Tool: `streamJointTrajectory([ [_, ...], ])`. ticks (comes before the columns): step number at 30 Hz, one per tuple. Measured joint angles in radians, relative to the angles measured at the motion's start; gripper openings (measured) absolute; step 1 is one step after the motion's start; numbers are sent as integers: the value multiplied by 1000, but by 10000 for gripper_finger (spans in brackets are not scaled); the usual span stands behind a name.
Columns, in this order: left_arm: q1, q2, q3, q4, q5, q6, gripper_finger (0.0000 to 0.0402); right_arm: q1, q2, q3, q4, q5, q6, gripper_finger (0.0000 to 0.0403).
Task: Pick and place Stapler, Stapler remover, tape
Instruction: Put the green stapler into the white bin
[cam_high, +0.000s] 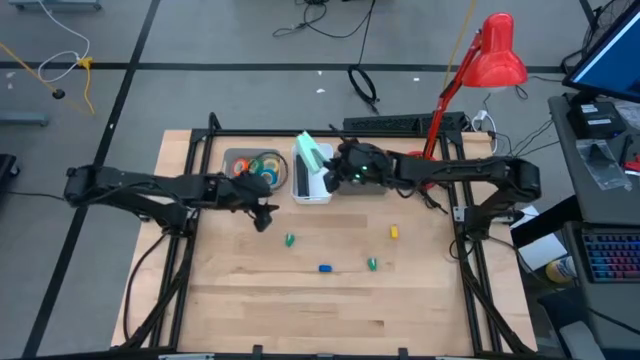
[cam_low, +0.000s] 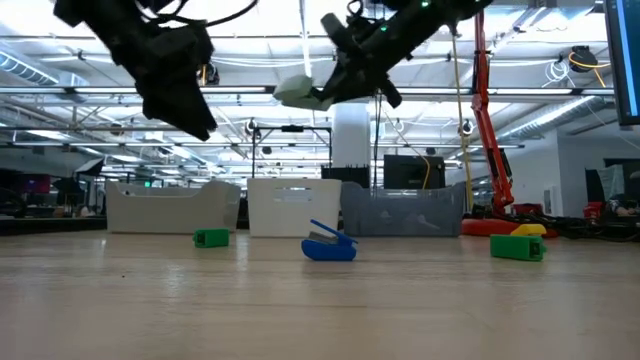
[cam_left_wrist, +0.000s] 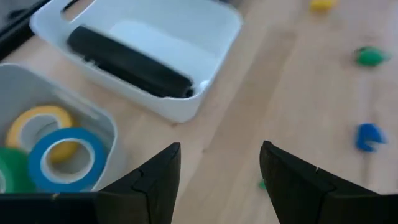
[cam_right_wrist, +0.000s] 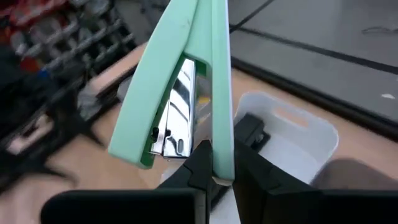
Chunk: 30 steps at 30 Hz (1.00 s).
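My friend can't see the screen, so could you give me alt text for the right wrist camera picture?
The right gripper has its dark fingers shut on a mint-green stapler, held in the air with its metal inside showing. Below and beyond it sits a white bin on the wooden table, with a dark object inside.

stapler (cam_high: 312, 155) above bin (cam_high: 311, 185) | tape (cam_high: 263, 168) in tray (cam_high: 234, 158), left of bin

Grey tiled floor (cam_high: 200, 30) – loose cables; red desk lamp (cam_high: 497, 52) on table.
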Motion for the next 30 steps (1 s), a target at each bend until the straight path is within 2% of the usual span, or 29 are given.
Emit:
streamJointTrajectory([
  [4, 87, -149, -122, 84, 123, 64, 218, -4, 51, 43, -16, 66, 84, 29],
  [7, 141, -249, -190, 127, 207, 101, 218, -11, 99, 62, -17, 69, 167, 29],
  [10, 178, -324, -225, 131, 285, 152, 218, -19, 150, 78, -11, 68, 253, 29],
  [13, 209, -374, -242, 123, 319, 186, 218, -20, 205, 96, -9, 66, 322, 29],
  [16, 240, -403, -250, 130, 353, 206, 218, -19, 251, 124, -61, 68, 359, 29],
  [19, 263, -410, -253, 128, 415, 229, 218, -21, 280, 175, -211, 67, 396, 29],
  [22, 282, -410, -253, 128, 449, 251, 218, -25, 321, 232, -274, 68, 425, 29],
  [30, 303, -396, -252, 126, 468, 292, 218, -24, 369, 298, -396, 64, 458, 29],
])
